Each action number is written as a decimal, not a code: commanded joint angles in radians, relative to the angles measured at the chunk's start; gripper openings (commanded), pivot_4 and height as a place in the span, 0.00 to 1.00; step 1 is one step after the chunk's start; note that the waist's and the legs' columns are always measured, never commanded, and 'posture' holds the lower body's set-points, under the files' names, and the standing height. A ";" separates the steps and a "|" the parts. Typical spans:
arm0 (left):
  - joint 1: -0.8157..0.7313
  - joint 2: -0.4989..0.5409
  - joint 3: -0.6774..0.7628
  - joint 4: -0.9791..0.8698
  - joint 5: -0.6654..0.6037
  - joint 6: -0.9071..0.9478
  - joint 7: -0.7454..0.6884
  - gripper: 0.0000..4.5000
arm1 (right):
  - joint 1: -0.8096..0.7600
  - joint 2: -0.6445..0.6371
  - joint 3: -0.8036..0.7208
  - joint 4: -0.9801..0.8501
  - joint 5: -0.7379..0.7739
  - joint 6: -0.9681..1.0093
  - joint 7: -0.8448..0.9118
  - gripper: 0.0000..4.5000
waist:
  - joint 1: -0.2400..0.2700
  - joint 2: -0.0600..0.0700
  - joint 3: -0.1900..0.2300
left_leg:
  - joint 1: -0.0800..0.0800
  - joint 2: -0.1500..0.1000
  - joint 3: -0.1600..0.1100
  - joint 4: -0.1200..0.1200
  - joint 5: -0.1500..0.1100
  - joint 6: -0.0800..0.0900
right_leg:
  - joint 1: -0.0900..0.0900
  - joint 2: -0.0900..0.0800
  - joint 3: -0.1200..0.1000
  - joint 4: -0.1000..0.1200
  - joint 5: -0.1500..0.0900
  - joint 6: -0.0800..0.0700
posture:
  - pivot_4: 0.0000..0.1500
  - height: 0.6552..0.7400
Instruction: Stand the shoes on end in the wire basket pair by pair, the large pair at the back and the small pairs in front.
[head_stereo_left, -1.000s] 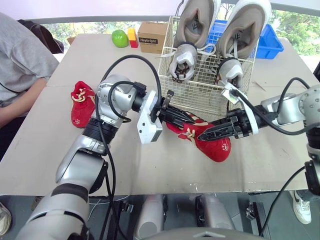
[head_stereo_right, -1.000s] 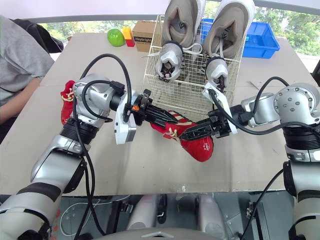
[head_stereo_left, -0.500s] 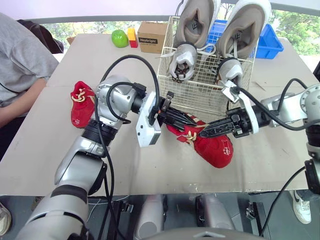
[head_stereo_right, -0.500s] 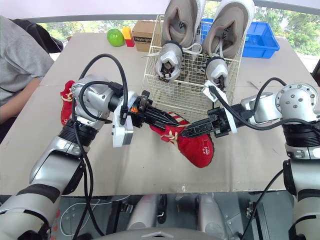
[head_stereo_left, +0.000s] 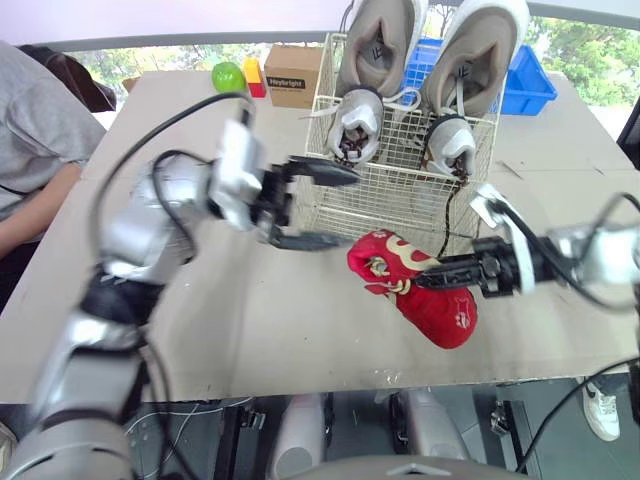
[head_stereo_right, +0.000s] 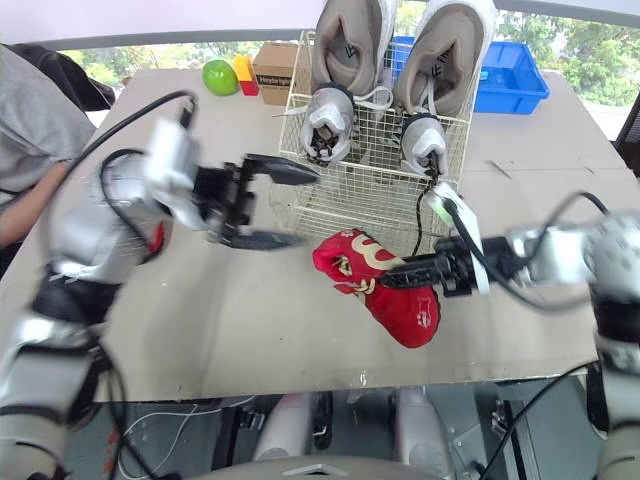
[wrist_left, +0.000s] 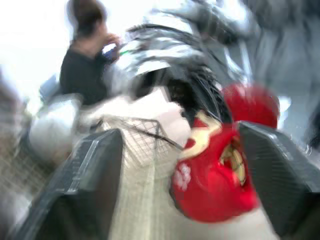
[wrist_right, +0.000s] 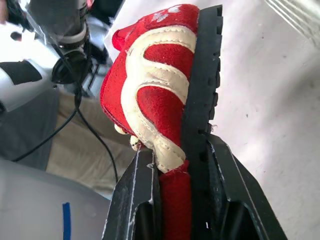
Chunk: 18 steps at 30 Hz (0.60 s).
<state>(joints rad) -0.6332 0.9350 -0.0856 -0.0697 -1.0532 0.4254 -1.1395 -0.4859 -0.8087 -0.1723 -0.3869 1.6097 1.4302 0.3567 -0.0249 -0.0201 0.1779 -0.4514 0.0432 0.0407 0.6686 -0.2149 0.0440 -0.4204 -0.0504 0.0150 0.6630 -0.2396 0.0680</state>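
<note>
**Left gripper lets go of the red shoe**

Left gripper (head_stereo_left: 349, 209) has come off the red shoe (head_stereo_left: 432, 302) and swung back toward the robot's left. Half a second ago its black fingers lay along the shoe; now they stand wide apart and empty in front of the wire basket (head_stereo_left: 400, 192), one finger up by the mesh and one lower down. The right gripper (head_stereo_left: 420, 282) still has the shoe. In the right wrist view its two fingers pinch the shoe between them, the black sole included.

The red shoe stays just in front of the basket, toe pointing away from the mesh, outside the wire. Whether it rests on the table (head_stereo_left: 250, 320) or hangs just above it I cannot tell. The large grey shoes (head_stereo_left: 378, 55) stand on end at the back of the basket, as before.
</note>
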 joint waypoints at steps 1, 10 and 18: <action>0.070 -0.022 0.116 -0.122 -0.188 0.188 0.181 0.83 | 0.023 0.048 -0.136 -0.177 0.096 -0.214 -0.024 0.07 | 0.001 0.000 0.000 | 0.000 0.000 0.000 0.000 0.000 0.000 | 0.000 0.000 0.000 0.000 0.000 0.000 | 1.00 1.00; 0.339 -0.193 0.262 -0.356 -0.212 0.220 0.411 0.83 | 0.049 0.279 -0.154 -0.386 -0.333 -0.719 0.026 0.07 | 0.019 -0.001 0.000 | 0.006 -0.003 0.001 0.002 0.001 -0.001 | 0.007 0.000 0.002 -0.002 0.000 -0.002 | 1.00 1.00; 0.438 -0.165 0.298 -0.384 -0.222 0.292 0.286 0.83 | 0.074 0.316 0.128 0.031 -1.103 -1.415 0.378 0.07 | 0.013 0.000 -0.001 | 0.008 -0.006 0.007 0.001 0.001 -0.002 | 0.007 0.001 0.004 -0.002 -0.002 -0.006 | 1.00 1.00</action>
<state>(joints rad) -0.1918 0.7592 0.1883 -0.4239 -1.2850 0.7177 -0.8307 -0.3784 -0.5090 -0.0487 -0.4347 0.5990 0.1910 0.6759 -0.0119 -0.0202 0.1774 -0.4440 0.0378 0.0480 0.6699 -0.2141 0.0425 -0.4135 -0.0496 0.0188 0.6616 -0.2413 0.0620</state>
